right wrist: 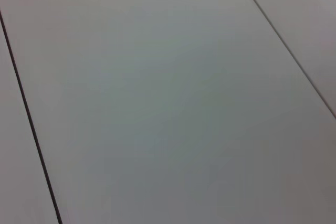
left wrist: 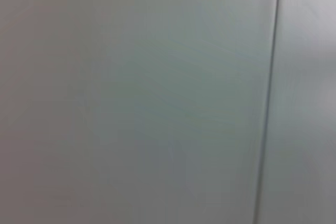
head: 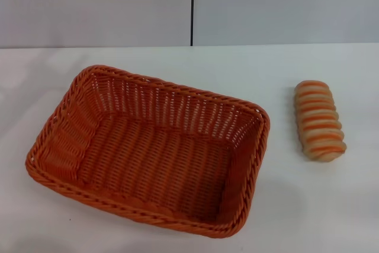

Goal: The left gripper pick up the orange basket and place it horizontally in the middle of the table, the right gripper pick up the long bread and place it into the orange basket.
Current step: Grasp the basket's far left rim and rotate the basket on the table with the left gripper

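Nearest the camera sits the orange basket [head: 148, 152] on the white worktop [head: 308, 205], left of centre, empty, its long axis skewed, running from far left to near right; the long bread [head: 320, 121] lies well apart to its right, lengthwise near-to-far. Neither hand shows in any view, so I cannot tell their state. No writing or labels are readable.

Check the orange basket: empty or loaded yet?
Empty. The head view shows only bare weave inside the orange basket, which sits upright on the table. The long bread lies outside, apart to its right.
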Available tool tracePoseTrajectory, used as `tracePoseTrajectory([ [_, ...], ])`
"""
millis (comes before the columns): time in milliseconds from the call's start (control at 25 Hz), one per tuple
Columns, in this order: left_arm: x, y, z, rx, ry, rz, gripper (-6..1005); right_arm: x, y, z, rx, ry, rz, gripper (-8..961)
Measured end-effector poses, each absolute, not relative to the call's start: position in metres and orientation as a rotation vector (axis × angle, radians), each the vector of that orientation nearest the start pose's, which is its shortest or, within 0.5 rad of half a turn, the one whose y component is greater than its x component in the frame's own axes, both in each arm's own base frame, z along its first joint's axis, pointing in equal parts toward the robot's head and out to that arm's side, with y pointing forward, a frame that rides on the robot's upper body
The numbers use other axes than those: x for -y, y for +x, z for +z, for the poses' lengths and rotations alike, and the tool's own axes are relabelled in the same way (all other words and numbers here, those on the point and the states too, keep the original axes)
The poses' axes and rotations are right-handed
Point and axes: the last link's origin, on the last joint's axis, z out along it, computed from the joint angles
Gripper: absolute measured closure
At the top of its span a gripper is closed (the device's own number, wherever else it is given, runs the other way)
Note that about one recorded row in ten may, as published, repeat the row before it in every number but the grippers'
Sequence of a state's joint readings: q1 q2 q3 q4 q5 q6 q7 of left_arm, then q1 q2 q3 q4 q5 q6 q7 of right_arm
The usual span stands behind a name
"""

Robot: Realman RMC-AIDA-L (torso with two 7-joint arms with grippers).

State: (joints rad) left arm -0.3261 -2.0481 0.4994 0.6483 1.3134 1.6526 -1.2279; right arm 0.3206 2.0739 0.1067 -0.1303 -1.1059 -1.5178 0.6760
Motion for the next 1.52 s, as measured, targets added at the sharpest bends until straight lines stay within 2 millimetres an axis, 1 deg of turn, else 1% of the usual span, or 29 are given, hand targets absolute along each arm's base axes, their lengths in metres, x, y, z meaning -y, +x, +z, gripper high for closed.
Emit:
tracePoseTrajectory([
  [160, -0.324, -0.273, 0.135, 0.514, -2.091, -1.148, 287, -0.255, 0.397, 0.110, -0.598, -0.951, 1.041, 361],
  [200, -0.334, -0.261, 0.140, 0.582, -2.194, -1.053, 288, -0.255, 0.398, 0.110, -0.601, -0.945, 1.040, 361],
  [240, -0.338, -0.255, 0.141, 0.612, -2.246, -0.992, 289, -0.254, 0.399, 0.110, -0.604, -0.942, 1.038, 361],
  [280, -0.338, -0.255, 0.141, 0.612, -2.246, -0.992, 290, -0.254, 0.399, 0.110, -0.604, -0.942, 1.038, 361],
  [320, -0.341, -0.250, 0.142, 0.628, -2.282, -0.943, 291, -0.254, 0.399, 0.110, -0.607, -0.941, 1.037, 361],
  [440, -0.350, -0.233, 0.138, 0.650, -2.389, -0.718, 293, -0.255, 0.401, 0.109, -0.620, -0.939, 1.029, 361],
  [560, -0.357, -0.225, 0.130, 0.659, -2.441, -0.512, 296, -0.255, 0.402, 0.108, -0.630, -0.938, 1.024, 361],
  [600, -0.360, -0.224, 0.126, 0.666, -2.453, -0.438, 297, -0.256, 0.402, 0.108, -0.633, -0.938, 1.023, 361],
  [760, -0.366, -0.225, 0.113, 0.701, -2.486, -0.252, 301, -0.258, 0.402, 0.108, -0.634, -0.939, 1.025, 361],
  [800, -0.368, -0.226, 0.106, 0.717, -2.504, -0.175, 302, -0.258, 0.402, 0.108, -0.634, -0.940, 1.025, 361],
  [840, -0.368, -0.227, 0.104, 0.722, -2.507, -0.150, 303, -0.258, 0.402, 0.108, -0.635, -0.940, 1.026, 360],
  [1120, -0.366, -0.230, 0.095, 0.725, -2.530, -0.087, 309, -0.258, 0.402, 0.108, -0.637, -0.940, 1.027, 361],
  [1320, -0.365, -0.239, 0.084, 0.764, -2.551, -0.023, 314, -0.259, 0.401, 0.108, -0.638, -0.940, 1.028, 361],
  [1520, -0.366, -0.244, 0.076, 0.797, -2.558, -0.020, 318, -0.259, 0.401, 0.107, -0.642, -0.939, 1.030, 360],
])
